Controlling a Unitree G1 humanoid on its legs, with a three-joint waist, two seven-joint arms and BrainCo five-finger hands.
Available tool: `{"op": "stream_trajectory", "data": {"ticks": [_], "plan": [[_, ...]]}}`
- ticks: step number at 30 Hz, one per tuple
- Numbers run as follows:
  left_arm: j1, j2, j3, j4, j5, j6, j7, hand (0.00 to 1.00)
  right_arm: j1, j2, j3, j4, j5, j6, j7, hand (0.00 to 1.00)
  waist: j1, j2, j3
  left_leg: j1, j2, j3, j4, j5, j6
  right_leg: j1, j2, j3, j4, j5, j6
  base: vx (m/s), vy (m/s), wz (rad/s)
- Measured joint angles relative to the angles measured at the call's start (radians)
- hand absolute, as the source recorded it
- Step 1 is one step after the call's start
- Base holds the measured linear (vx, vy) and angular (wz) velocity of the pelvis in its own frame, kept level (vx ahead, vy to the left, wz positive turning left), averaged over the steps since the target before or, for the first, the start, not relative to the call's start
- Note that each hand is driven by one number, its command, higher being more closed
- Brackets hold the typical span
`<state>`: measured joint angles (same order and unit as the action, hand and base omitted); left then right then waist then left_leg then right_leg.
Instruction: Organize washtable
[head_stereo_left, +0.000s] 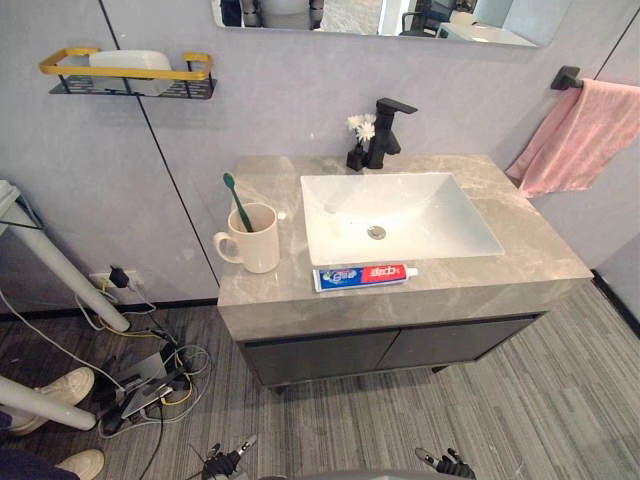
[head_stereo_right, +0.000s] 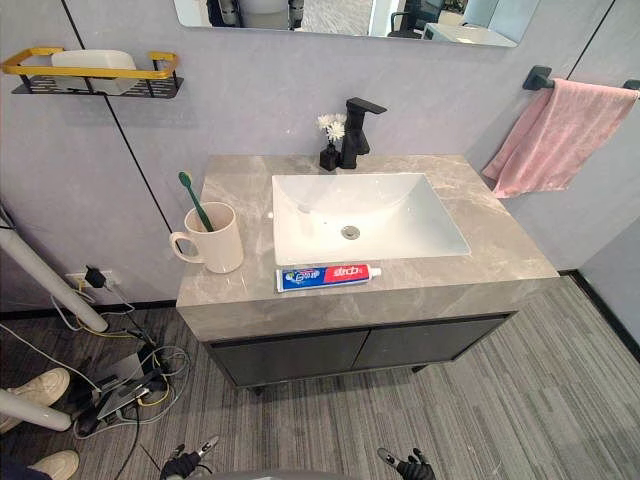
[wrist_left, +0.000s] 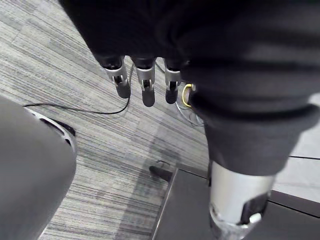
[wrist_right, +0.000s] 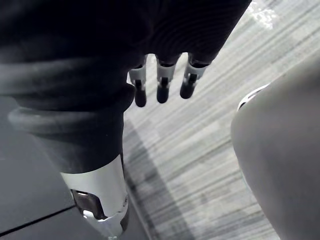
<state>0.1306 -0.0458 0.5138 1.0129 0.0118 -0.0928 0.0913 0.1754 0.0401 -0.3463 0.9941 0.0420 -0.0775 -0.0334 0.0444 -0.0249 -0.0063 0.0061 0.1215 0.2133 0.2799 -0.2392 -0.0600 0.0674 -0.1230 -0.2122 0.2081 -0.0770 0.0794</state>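
Hands idle below the washtable (head_stereo_left: 535, 255)
Left hand (wrist_left: 146, 86) and right hand (wrist_right: 161, 84) hung straight-fingered, seemingly empty — toothpaste tube (head_stereo_left: 364, 276) lay mid-frame before the sink (head_stereo_left: 445, 215), toothbrush (head_stereo_left: 237, 200) stood in mug (head_stereo_left: 258, 240) centre-left.

The left hand (wrist_left: 145, 85) and right hand (wrist_right: 162, 84) hang down, fingers seemingly straight and holding nothing.
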Motion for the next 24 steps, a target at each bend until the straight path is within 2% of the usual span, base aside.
{"op": "stream_trajectory", "data": {"ticks": [4, 11, 13, 20, 21, 24], "plan": [[0.004, -0.013, -0.009, -0.001, 0.000, -0.004, 0.002, 0.00, -0.003, 0.000, -0.002, -0.001, -0.012, 0.007, -0.003, 0.00, 0.000, 0.001, 0.000, 0.013, -0.007, 0.001, -0.044, 0.017, 0.022, 0.003, 0.001, -0.005, -0.016, 0.002, 0.001, 0.00, 0.015, 0.04], [0.011, -0.006, -0.121, -0.001, -0.001, -0.029, -0.028, 0.00, -0.003, -0.008, -0.040, 0.010, -0.003, 0.005, 0.015, 0.00, 0.001, 0.011, -0.002, 0.046, -0.034, -0.025, -0.178, 0.110, 0.024, 0.025, 0.000, -0.008, -0.081, 0.036, 0.007, -0.01, -0.002, 0.15], [0.011, -0.002, -0.132, -0.001, -0.001, -0.029, -0.037, 0.00, -0.004, -0.009, -0.041, 0.013, -0.003, 0.005, 0.016, 0.00, 0.001, 0.012, -0.001, 0.047, -0.035, -0.027, -0.182, 0.111, 0.024, 0.031, 0.001, -0.008, -0.094, 0.036, 0.007, -0.02, -0.003, 0.01], [0.011, 0.020, -0.198, 0.004, -0.003, -0.041, -0.050, 0.00, -0.019, -0.011, -0.061, 0.043, 0.001, -0.006, 0.017, 0.00, -0.001, -0.001, 0.017, 0.076, -0.058, -0.048, -0.268, 0.165, 0.034, 0.032, -0.002, -0.004, -0.110, 0.036, 0.006, -0.08, -0.008, 0.03], [0.000, 0.077, -0.198, 0.036, -0.019, -0.049, -0.055, 0.00, -0.004, -0.059, -0.060, 0.148, 0.006, 0.006, 0.018, 0.00, -0.030, -0.031, 0.051, 0.113, -0.161, -0.075, -0.383, 0.242, 0.061, 0.068, -0.051, 0.078, -0.208, -0.011, 0.036, 0.00, 0.000, 0.00], [0.000, 0.077, -0.198, 0.036, -0.019, -0.049, -0.055, 0.00, -0.004, -0.059, -0.060, 0.148, 0.006, 0.006, 0.018, 0.00, -0.030, -0.031, 0.051, 0.113, -0.161, -0.075, -0.383, 0.242, 0.061, 0.068, -0.051, 0.078, -0.208, -0.011, 0.036, 0.00, 0.000, 0.00]]}}
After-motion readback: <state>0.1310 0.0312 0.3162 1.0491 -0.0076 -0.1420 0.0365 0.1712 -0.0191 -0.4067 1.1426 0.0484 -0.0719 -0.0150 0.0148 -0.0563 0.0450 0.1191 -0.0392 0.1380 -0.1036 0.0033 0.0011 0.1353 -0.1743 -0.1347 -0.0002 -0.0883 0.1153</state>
